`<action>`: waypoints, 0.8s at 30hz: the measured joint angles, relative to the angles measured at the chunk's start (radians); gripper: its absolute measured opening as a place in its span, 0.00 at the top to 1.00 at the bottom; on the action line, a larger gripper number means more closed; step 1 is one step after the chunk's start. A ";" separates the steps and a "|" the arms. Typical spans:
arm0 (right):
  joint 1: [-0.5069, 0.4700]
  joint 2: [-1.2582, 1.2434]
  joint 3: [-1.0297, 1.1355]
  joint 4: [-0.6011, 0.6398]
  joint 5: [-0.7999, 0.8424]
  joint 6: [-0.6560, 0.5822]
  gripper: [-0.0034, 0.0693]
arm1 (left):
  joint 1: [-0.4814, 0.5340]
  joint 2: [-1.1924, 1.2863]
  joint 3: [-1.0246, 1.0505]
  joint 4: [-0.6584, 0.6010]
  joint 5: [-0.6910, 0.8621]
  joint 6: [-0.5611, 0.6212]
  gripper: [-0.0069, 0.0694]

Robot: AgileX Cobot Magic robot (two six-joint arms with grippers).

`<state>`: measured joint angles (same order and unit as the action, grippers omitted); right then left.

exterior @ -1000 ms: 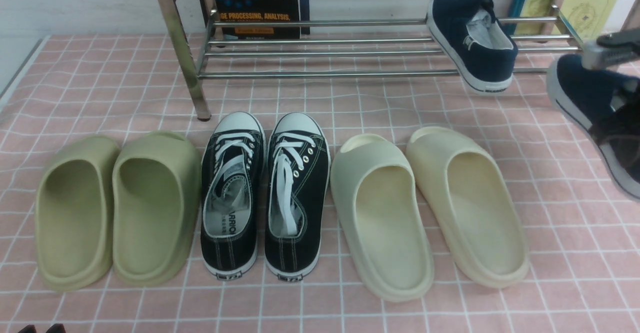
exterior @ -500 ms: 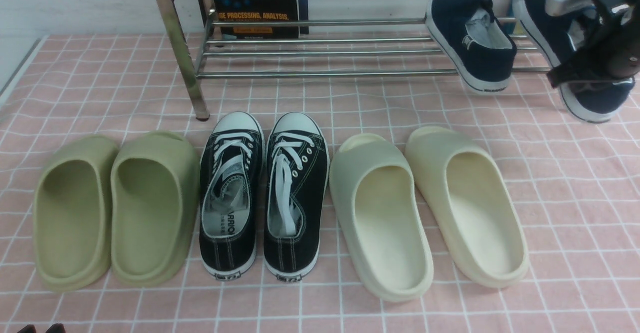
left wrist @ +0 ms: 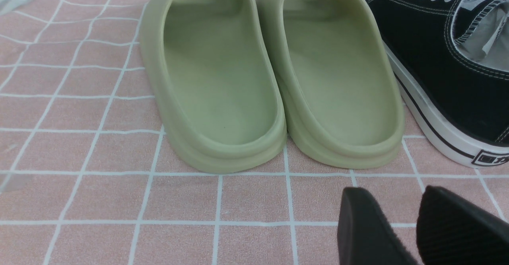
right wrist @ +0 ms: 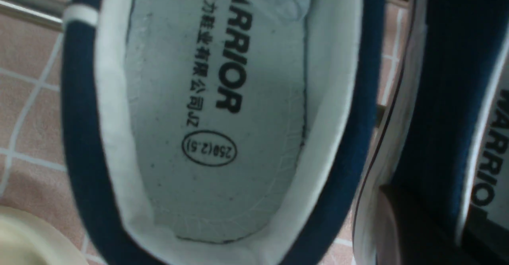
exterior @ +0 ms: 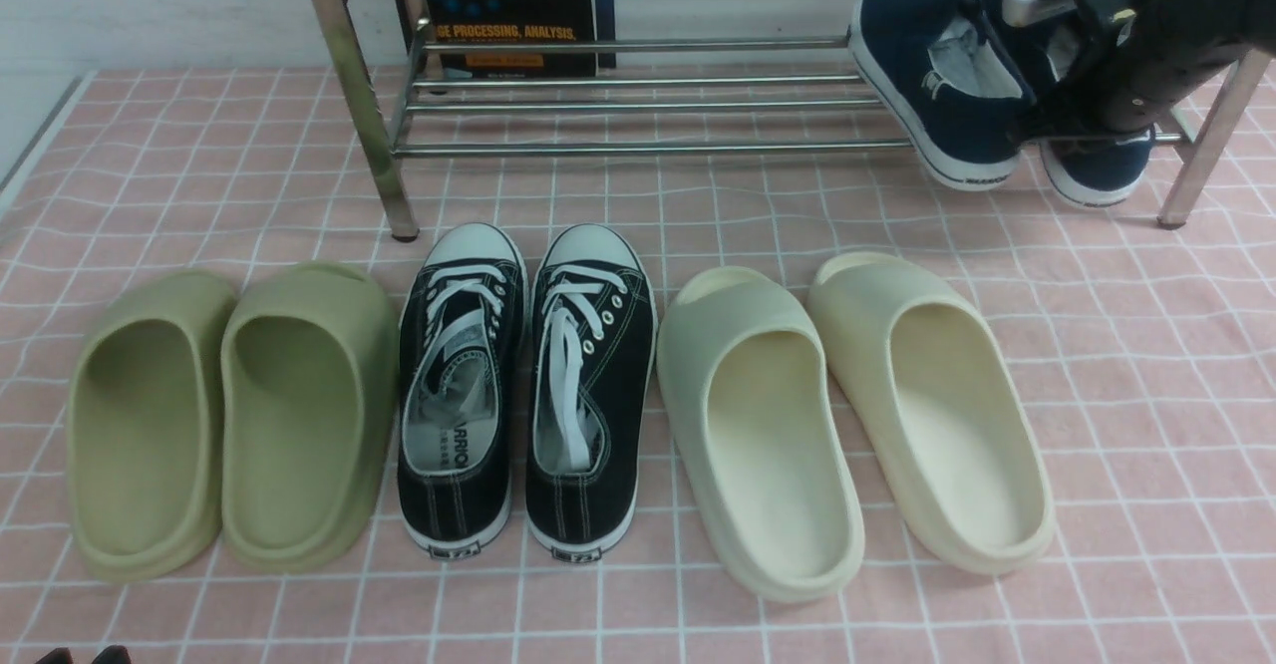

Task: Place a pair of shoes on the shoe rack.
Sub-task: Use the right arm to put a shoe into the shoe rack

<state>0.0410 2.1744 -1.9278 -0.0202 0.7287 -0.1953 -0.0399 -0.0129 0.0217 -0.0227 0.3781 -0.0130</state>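
The left end effector (left wrist: 391, 225) is hanging over the table (left wrist: 179, 201), its fingers standing a little apart with nothing between them. On the shoe rack (exterior: 648, 149), one navy slip-on (exterior: 912, 56) is resting, heel jutting past the front bar. Right of it, the right end effector (exterior: 1042, 71) is pinching the other navy slip-on (exterior: 1102, 170) by its side wall. That canvas is probably bending softly, the rubber sole staying stiffer; the light shoe is likely pivoting unless gripped low, near the sole.
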 joint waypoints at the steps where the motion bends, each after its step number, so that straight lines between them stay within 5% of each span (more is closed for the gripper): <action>1: 0.000 0.000 -0.005 0.005 0.002 0.001 0.94 | 0.000 0.000 0.000 0.000 0.000 0.000 0.60; 8: 0.000 0.001 -0.019 0.010 -0.010 0.001 0.84 | 0.000 0.000 0.000 0.000 0.000 0.000 0.60; 17: 0.000 -0.082 -0.035 0.008 0.058 0.001 0.47 | 0.000 0.000 0.000 0.000 0.000 0.000 0.60; 24: -0.002 -0.252 -0.036 -0.008 0.181 0.075 0.56 | 0.000 0.000 0.000 0.000 0.000 0.000 0.60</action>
<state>0.0392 1.9225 -1.9638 -0.0278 0.9093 -0.1204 -0.0399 -0.0129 0.0217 -0.0227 0.3781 -0.0130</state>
